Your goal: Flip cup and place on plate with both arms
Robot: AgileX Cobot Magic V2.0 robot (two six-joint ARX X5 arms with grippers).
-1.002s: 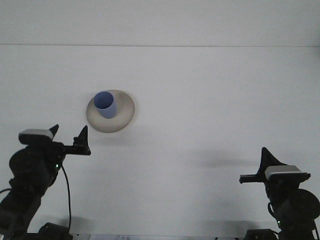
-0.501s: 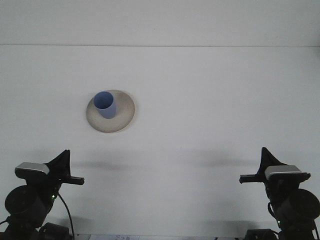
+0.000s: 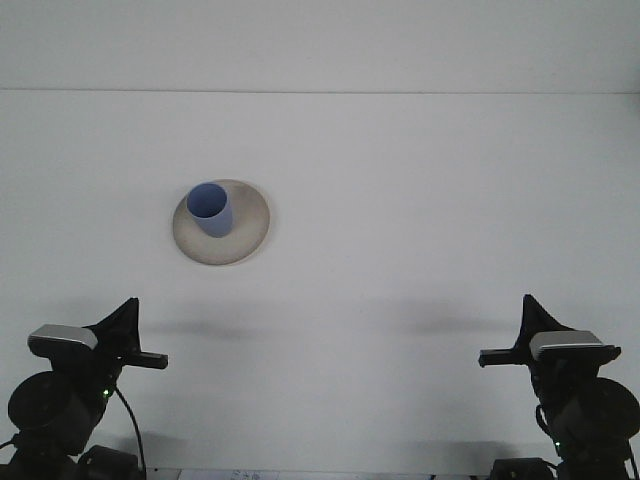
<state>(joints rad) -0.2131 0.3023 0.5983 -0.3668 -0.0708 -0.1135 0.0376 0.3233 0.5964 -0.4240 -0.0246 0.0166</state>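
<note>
Cup (image 3: 210, 208) upright, mouth up, on plate (image 3: 221, 222), bench (image 3: 420, 200) at ten o'clock. My left hand (image 3: 132, 335) sits at seven, cup toward its one o'clock; nearer than right hand (image 3: 510, 338) at five. Finger spread: closed, both hands. Nothing held.

The counter (image 3: 400, 200) is seen by one front camera, set high behind both arms, looking forward and downward, from far.

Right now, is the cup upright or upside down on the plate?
Upright. The blue cup stands on the beige plate with its open rim facing up, and neither gripper touches it.
</note>
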